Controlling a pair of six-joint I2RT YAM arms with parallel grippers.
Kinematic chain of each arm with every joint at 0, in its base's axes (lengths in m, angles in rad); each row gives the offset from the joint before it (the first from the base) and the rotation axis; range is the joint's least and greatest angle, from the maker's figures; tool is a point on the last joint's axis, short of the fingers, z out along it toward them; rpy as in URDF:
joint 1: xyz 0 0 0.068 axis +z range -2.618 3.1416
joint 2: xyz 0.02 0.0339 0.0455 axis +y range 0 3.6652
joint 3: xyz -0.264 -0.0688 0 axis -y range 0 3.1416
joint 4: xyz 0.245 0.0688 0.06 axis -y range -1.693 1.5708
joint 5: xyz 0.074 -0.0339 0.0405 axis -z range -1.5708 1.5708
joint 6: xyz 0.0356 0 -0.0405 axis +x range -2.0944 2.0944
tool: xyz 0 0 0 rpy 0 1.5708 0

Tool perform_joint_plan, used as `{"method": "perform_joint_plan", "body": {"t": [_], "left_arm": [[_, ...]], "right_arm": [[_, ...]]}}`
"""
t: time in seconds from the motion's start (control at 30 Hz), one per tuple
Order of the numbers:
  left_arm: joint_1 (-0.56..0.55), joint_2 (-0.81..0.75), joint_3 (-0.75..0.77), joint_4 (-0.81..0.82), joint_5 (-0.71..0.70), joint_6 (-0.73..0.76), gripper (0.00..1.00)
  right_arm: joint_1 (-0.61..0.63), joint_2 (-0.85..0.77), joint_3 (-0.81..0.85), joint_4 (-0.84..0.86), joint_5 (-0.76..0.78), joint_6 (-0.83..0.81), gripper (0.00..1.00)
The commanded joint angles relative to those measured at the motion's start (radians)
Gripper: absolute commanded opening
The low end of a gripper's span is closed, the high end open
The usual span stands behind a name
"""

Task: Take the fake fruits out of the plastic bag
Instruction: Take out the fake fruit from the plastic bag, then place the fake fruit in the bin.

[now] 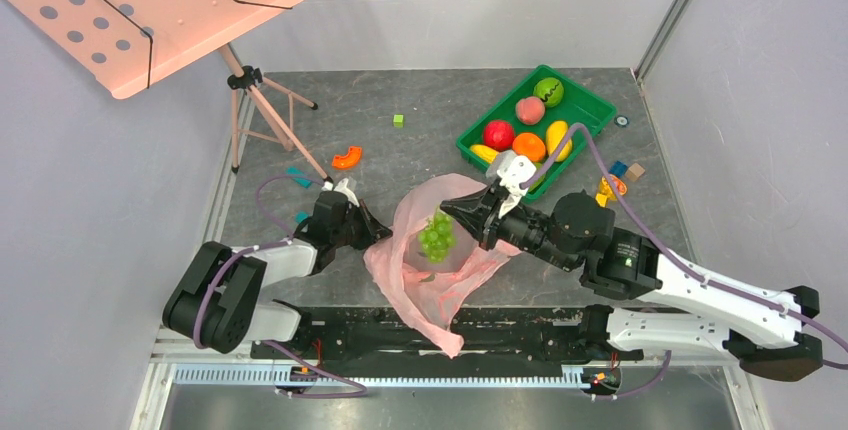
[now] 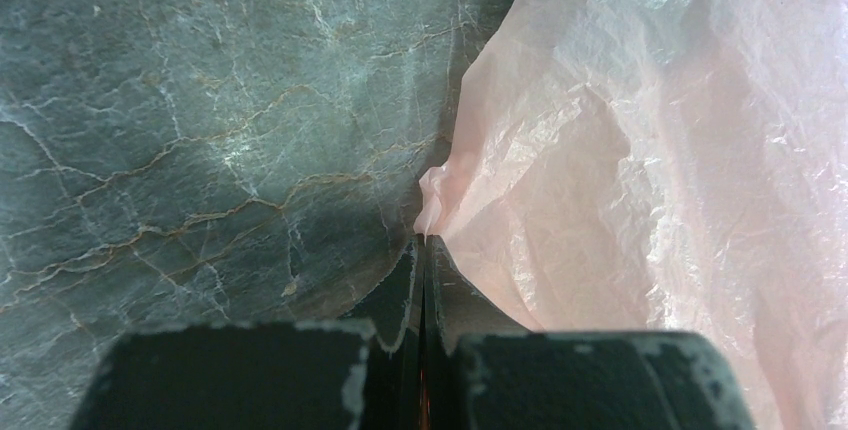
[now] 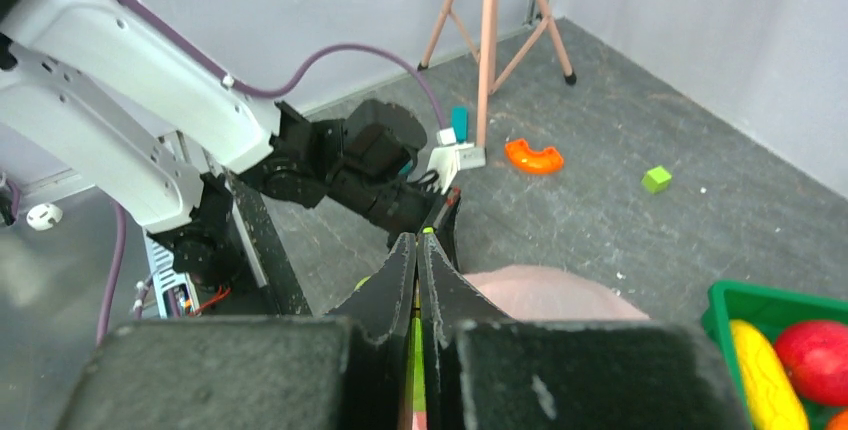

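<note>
The pink plastic bag (image 1: 445,280) lies crumpled in the middle of the table, its mouth facing up. My left gripper (image 1: 375,231) is shut on the bag's left edge; the left wrist view shows the film (image 2: 650,170) pinched at the tips of that gripper (image 2: 422,240). A green grape bunch (image 1: 436,235) hangs over the bag's opening from my right gripper (image 1: 450,213), which is shut on its top. In the right wrist view a green sliver shows between the closed jaws of the right gripper (image 3: 420,242). A red apple (image 1: 498,134) and a yellow fruit (image 1: 557,140) lie in the green tray (image 1: 590,102).
The tray also holds a peach (image 1: 530,110), an orange fruit (image 1: 528,146) and a green ball (image 1: 548,91). A pink perforated music stand (image 1: 150,10) on a tripod (image 1: 262,110) stands back left. An orange curved piece (image 1: 347,157), a green cube (image 1: 398,120) and small blocks (image 1: 615,185) lie around.
</note>
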Motion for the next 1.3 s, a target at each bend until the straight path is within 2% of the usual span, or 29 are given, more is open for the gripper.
{"method": "perform_joint_plan", "body": {"t": [0.0,0.27,0.53,0.7,0.87,1.27], "left_arm": [[0.001,-0.021,-0.003,0.011,-0.017,-0.014,0.02],[0.0,-0.033,-0.004,0.006,-0.014,-0.019,0.02],[0.0,-0.033,-0.002,0.003,-0.011,-0.02,0.02],[-0.001,-0.02,0.011,-0.005,-0.003,-0.02,0.02],[-0.003,-0.058,0.003,-0.017,-0.006,-0.006,0.02],[-0.002,-0.202,0.021,-0.147,-0.067,-0.079,0.02]], "right_arm": [[0.005,0.031,0.121,0.016,0.036,-0.062,0.0],[0.003,0.134,0.312,-0.012,0.161,-0.164,0.0],[-0.058,0.177,0.388,-0.006,0.268,-0.183,0.0],[-0.155,0.228,0.413,-0.014,0.292,-0.163,0.0],[-0.31,0.3,0.44,-0.048,0.218,-0.112,0.0],[-0.66,0.349,0.311,-0.006,0.084,-0.031,0.0]]}}
